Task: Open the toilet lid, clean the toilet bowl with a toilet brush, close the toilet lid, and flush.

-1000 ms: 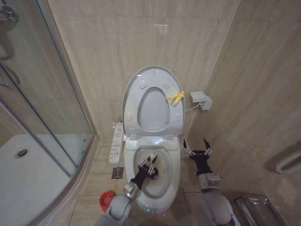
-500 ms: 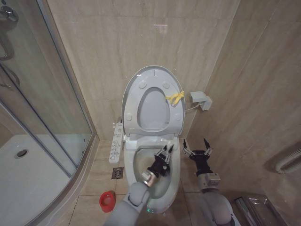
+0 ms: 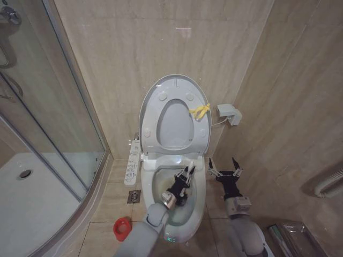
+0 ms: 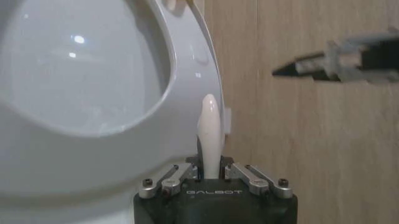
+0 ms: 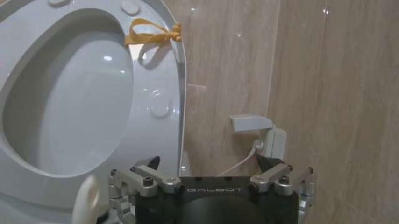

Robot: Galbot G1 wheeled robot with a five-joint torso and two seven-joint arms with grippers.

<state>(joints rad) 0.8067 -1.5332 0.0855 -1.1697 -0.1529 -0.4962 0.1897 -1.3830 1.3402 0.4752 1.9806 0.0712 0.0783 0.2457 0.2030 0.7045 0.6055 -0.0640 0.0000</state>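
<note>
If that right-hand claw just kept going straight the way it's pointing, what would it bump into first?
Most likely the tiled wall behind the toilet, near the small white wall box. The right gripper hangs open beside the toilet bowl, and the raised toilet lid sits off to one side of its line, though depth is hard to judge.

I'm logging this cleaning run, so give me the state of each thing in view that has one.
toilet lid: raised, upright against the wall
seat ring: raised with the lid
toilet bowl: uncovered
toilet brush: handle clamped in the left gripper
red holder cup: on the floor, brush out
left gripper: shut on the brush, over the bowl
right gripper: open, holding nothing, beside the bowl
</note>
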